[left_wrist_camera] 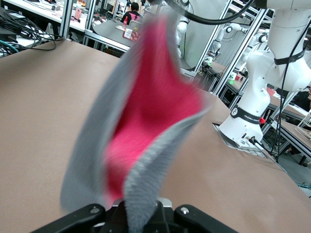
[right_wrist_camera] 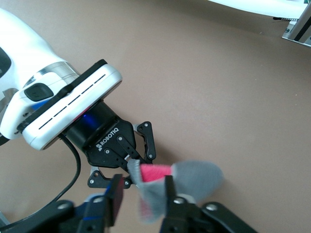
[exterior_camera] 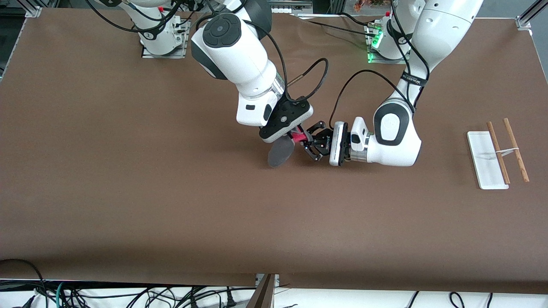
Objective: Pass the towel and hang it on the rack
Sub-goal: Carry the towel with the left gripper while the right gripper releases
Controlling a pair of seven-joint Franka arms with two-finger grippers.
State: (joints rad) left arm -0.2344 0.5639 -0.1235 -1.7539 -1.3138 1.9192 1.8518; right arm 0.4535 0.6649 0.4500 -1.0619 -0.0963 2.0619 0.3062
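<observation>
The towel, grey with a pink inner side, hangs in the air over the middle of the table. My left gripper is shut on one folded edge of it; in the left wrist view the towel rises straight out of the closed left gripper. My right gripper is over the same spot. In the right wrist view the right gripper is open, its fingers apart on either side of the towel, with the left gripper gripping it. The rack stands at the left arm's end of the table.
The rack's two brown rods lie parallel over its white base, joined by a white crosspiece. The brown table is bare around the grippers. Cables hang below the table edge nearest the front camera.
</observation>
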